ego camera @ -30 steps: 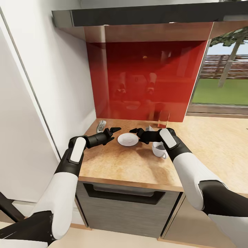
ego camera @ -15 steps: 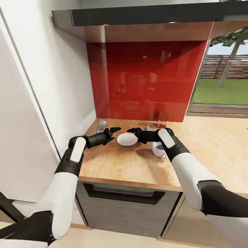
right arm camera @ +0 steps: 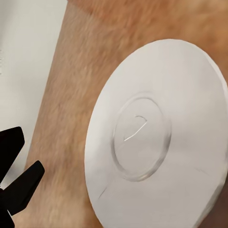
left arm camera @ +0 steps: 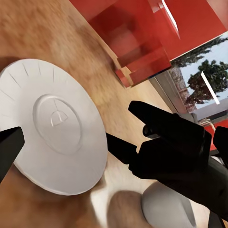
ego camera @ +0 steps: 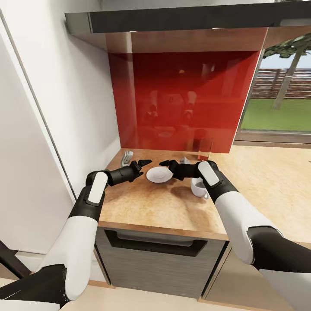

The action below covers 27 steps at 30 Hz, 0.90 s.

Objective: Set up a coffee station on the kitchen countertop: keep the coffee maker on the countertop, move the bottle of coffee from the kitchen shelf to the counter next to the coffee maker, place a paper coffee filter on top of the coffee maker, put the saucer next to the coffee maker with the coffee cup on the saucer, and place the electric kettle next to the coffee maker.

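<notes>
we face a corner of the kitchen where a light wood-grain worktop (ego camera: 155,207) runs under a glossy red backsplash (ego camera: 185,99), with a white wall at our left and a window onto grass at our right. the saucer (ego camera: 158,174) sits between our two grippers, and in the head view it looks tilted, its right edge raised off the wood. our right gripper (ego camera: 167,164) has its fingers at that right edge, one finger (left arm camera: 122,148) reaching under the rim; whether they are pinched on the plate we cannot tell. our left gripper (ego camera: 142,164) hovers just beside the saucer's left edge with its fingers spread, touching nothing. the coffee cup (ego camera: 198,187) stands on the worktop just under our right forearm, near the saucer but apart from it. a small grey object (ego camera: 126,157) lies by the wall behind the left gripper.
</notes>
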### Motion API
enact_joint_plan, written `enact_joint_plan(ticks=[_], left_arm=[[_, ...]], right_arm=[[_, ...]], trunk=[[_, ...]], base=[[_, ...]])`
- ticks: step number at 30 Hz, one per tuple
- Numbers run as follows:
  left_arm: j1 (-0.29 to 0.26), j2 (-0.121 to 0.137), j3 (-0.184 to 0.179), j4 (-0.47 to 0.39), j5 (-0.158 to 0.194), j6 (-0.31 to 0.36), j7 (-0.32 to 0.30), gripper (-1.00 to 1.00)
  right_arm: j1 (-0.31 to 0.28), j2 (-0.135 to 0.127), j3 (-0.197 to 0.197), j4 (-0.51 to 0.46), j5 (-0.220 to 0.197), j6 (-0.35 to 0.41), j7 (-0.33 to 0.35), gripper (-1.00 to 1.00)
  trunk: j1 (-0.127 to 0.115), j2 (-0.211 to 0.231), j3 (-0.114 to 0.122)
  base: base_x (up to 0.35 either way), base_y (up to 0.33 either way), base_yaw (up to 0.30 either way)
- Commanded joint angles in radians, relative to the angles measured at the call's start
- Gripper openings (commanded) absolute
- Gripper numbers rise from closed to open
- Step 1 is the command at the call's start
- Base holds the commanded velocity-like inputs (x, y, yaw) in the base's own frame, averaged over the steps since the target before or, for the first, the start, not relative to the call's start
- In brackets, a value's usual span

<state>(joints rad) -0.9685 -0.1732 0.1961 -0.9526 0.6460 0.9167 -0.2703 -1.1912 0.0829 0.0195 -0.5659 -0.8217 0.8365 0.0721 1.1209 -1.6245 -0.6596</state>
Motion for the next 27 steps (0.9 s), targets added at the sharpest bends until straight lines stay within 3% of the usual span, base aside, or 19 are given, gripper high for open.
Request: enact_joint_plan(ticks=[1, 27], left_arm=[[-0.001, -0.001, 0.005, 0.000, -0.006, 0.006, -0.007, 1.00], [-0.001, -0.001, 0.005, 0.000, -0.005, 0.006, -0.007, 1.00]], right_arm=[[-0.001, 0.000, 0.000, 0.000, 0.008, 0.003, 0.007, 1.00], [-0.001, -0.002, -0.001, -0.002, 0.007, 0.004, 0.063, 1.00]], trunk=[[0.000, -0.001, -0.001], [0.000, -0.001, -0.001]], base=[[0.000, 0.000, 0.000], [0.000, 0.000, 0.000]])
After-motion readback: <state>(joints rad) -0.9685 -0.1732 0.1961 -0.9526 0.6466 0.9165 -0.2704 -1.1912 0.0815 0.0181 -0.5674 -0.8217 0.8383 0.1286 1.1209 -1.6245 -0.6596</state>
